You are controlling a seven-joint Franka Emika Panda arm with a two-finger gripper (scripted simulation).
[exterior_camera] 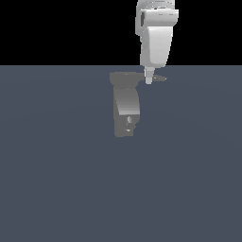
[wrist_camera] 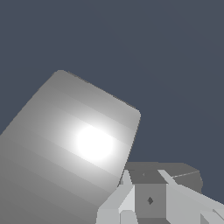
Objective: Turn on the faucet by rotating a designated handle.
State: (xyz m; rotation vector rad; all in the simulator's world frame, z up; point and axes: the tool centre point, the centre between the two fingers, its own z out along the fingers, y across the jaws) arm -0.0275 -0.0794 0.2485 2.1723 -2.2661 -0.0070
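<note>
Handle (exterior_camera: 159,78) pokes out sideways from the faucet top toward 3 o'clock in the exterior view, and the gripper (exterior_camera: 149,79) tip sits right on it. Can't tell how wide the fingers (wrist_camera: 124,197) are. Faucet (exterior_camera: 126,106) stands upright mid-scene on the blue-grey floor (exterior_camera: 56,179), curved body dropping toward 6 o'clock.

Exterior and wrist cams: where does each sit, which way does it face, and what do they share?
Exterior view: off the arm, raised, looking across and down at the grey floor; the faucet stands mid-frame, the tool drops in from above at the handle.
Wrist view: on the wrist, looking along the fingers at the faucet's broad glossy face close up, floor behind.
Shared: faucet, floor and tool; the handle is sure only in the exterior view.
</note>
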